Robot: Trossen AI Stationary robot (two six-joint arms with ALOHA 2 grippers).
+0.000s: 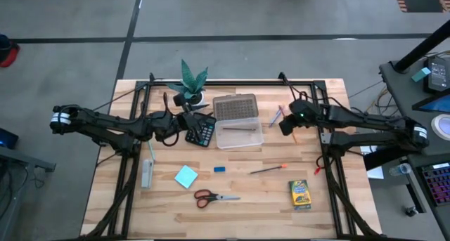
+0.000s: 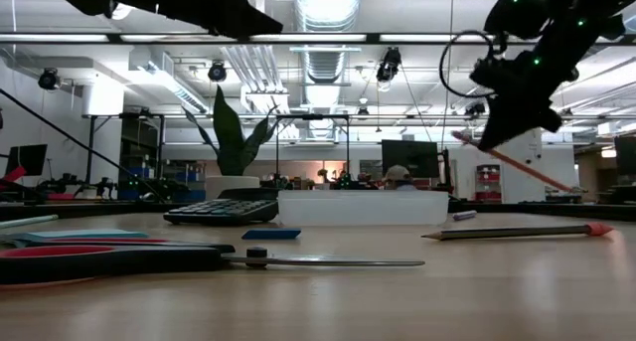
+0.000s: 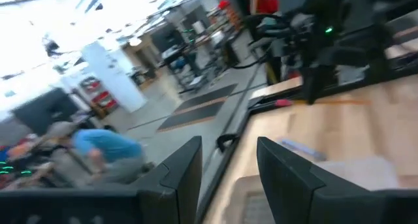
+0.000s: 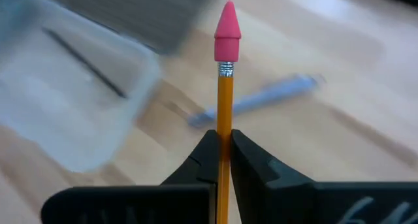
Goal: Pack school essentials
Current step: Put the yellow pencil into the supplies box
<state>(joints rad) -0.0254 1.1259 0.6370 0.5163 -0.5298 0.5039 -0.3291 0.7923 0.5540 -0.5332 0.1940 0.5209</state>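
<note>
Pencil [image 4: 225, 87]: we see it clamped in the right claw [image 4: 224, 145], above the counter [image 1: 267, 199].
Left claw [image 3: 228, 178]: we see it released.

Potted plant [image 1: 191, 83] behind a calculator [image 1: 202, 131]; clear box [image 1: 239, 135] (grey lid [image 1: 235, 107] touching) alongside.

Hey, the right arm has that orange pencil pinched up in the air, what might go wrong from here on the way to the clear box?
1. The right gripper pinches the orange pencil with the pink eraser cap by a narrow part of the shaft, so it may swivel or slip before it reaches the clear plastic box.
2. The box is shallow; a tilted pencil could catch its rim and fall onto the wooden table.
3. A thin dark pen already lies inside the box; the pencil might land across it.
</note>
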